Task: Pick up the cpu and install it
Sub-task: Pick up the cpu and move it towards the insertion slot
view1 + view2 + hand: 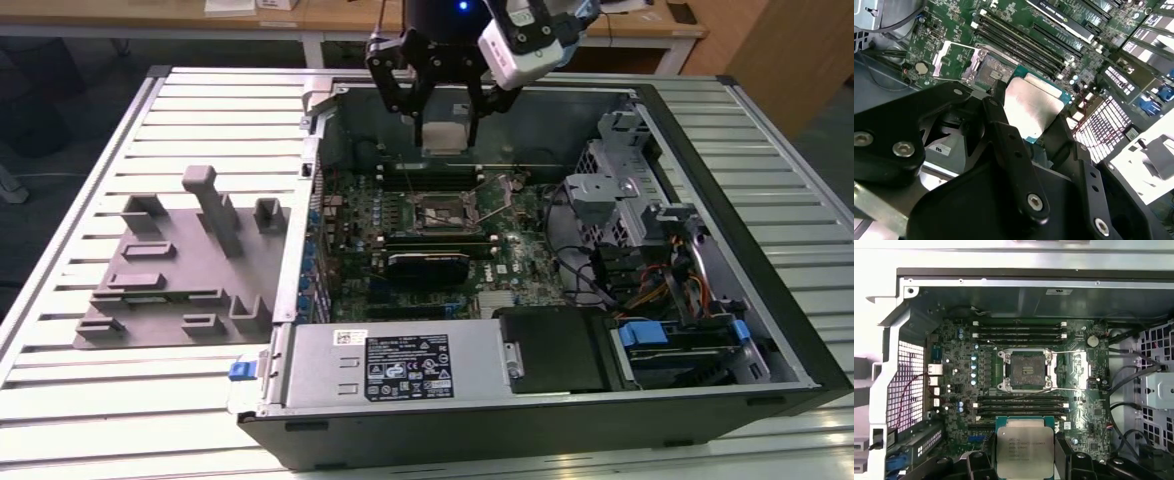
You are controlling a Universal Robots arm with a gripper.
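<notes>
Silver-topped cpu tight in the grasp of the black fingers, above the green motherboard.

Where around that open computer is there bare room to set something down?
The slatted table is bare around the grey fixture on the exterior view's left, and beyond the computer case on that view's right. Inside the case it is crowded: motherboard, cables, and the end effector holding the cpu above them.

We are seeing an open computer case lying on a slatted table, its motherboard facing up; a grey fixture is sitting just beside it, at the exterior view's left.
</notes>
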